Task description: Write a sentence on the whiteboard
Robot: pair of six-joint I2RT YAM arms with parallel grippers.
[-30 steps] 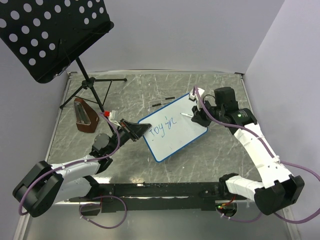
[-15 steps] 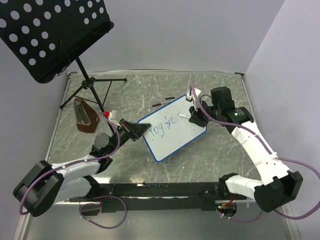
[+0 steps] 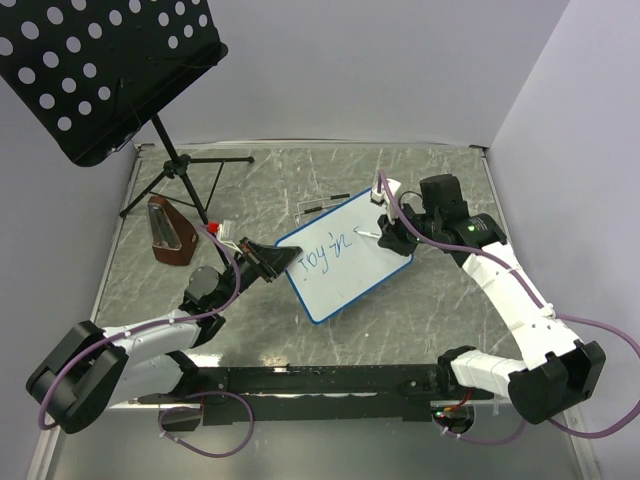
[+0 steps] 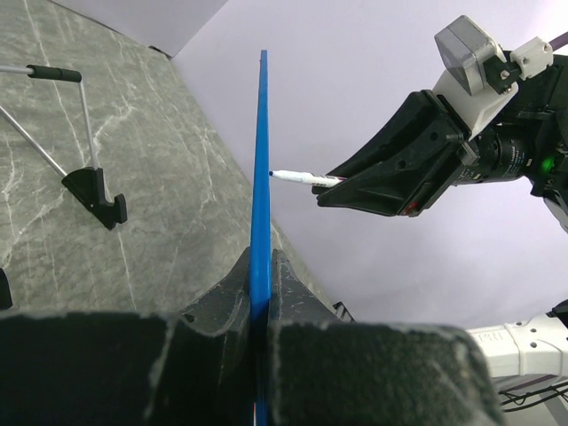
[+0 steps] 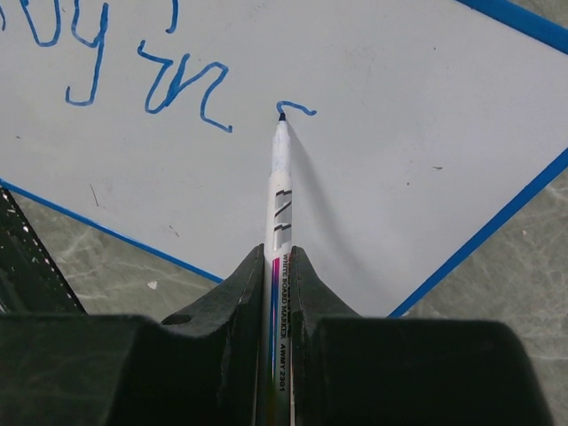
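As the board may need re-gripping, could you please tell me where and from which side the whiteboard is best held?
Grip the whiteboard by its left frame edge, coming from the left. It is a thin panel, so jaws can straddle that edge, as the left gripper does, leaving the face clear for the marker.

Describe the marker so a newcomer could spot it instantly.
Find the blue-framed whiteboard in the middle of the grey marbled table. On its right side the right pincer is shut on the marker, tip touching the board. It's a thin white pen with black print and a pink stripe, unlike the black pincer gripping it.
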